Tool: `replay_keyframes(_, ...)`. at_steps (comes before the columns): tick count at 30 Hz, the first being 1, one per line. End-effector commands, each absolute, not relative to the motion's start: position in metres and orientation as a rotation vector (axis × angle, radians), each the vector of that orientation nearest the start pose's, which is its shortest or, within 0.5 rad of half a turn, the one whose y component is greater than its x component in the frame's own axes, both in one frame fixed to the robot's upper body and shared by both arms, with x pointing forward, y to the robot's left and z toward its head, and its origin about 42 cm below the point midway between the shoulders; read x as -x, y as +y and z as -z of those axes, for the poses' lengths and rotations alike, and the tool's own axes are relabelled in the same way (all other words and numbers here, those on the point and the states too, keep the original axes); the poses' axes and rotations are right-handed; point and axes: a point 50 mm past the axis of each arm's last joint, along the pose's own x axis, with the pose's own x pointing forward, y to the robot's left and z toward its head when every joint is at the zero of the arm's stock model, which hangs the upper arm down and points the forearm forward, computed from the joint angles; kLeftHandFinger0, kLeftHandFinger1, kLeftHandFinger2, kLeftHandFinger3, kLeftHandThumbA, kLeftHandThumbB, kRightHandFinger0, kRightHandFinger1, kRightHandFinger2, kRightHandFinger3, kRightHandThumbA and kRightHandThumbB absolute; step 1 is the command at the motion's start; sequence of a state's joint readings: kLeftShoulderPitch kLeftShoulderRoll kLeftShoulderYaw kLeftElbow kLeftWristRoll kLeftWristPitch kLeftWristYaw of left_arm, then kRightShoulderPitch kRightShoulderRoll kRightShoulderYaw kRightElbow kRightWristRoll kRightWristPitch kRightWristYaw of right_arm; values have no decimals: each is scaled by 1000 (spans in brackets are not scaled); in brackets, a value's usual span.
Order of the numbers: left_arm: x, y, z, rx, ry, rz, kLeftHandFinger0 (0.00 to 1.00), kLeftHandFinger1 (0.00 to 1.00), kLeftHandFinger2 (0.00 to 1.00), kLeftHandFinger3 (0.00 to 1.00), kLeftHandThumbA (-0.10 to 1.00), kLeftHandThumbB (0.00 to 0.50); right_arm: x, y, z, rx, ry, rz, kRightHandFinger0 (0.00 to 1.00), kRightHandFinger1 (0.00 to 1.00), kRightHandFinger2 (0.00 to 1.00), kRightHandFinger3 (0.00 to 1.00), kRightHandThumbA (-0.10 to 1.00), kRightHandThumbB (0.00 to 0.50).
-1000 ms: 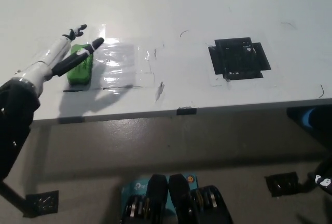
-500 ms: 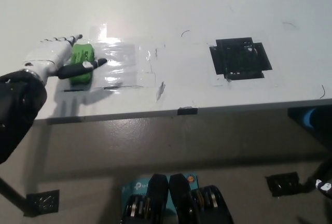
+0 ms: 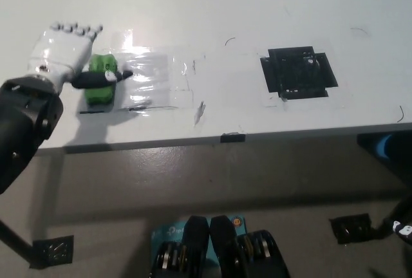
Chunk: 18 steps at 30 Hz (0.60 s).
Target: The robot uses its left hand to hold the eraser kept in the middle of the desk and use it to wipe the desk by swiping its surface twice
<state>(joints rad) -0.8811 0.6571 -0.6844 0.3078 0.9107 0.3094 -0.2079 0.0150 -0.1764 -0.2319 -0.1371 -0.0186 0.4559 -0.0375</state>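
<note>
Eraser (image 3: 100, 85): small bright green block, rounded corners, lying flat on the white desk (image 3: 212, 8). It sits at the left edge of a glossy clear-film patch (image 3: 151, 82) stuck to the desk top, well left of the black tape square (image 3: 297, 72).

Left hand (image 3: 64, 53): white, palm down, just left of the eraser and partly over it. Its fingers (image 3: 77, 30) reach away from the robot, spread slightly and not curled around the block. A dark thumb (image 3: 100, 79) reaches across above the eraser, its tip pointing toward the black tape square. Open above the eraser.

Hard to make out: the eraser's left side is hidden under the hand, so contact there cannot be judged.

Right hand (image 3: 402, 226): only a sliver at the frame's lower right edge, below the tape square; its state cannot be told.
</note>
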Motion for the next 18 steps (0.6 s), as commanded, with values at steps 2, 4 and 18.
replay_keyframes(2,-494,274,-339,-1823,-273,-13,1000,1000,1000,1000,1000,478,-268,-337,-126,178,281,299,1000,1000,1000,1000,1000,146)
replay_keyframes(4,-493,275,-333,-1752,-263,-12,1000,1000,1000,1000,1000,468,-268,-337,-126,182,280,298,1000,1000,1000,1000,1000,155)
replay_keyframes(18,-495,288,-278,-1628,-136,53,1000,1000,1000,1000,1000,500,-267,-336,-126,171,278,303,1000,1000,1000,1000,1000,96)
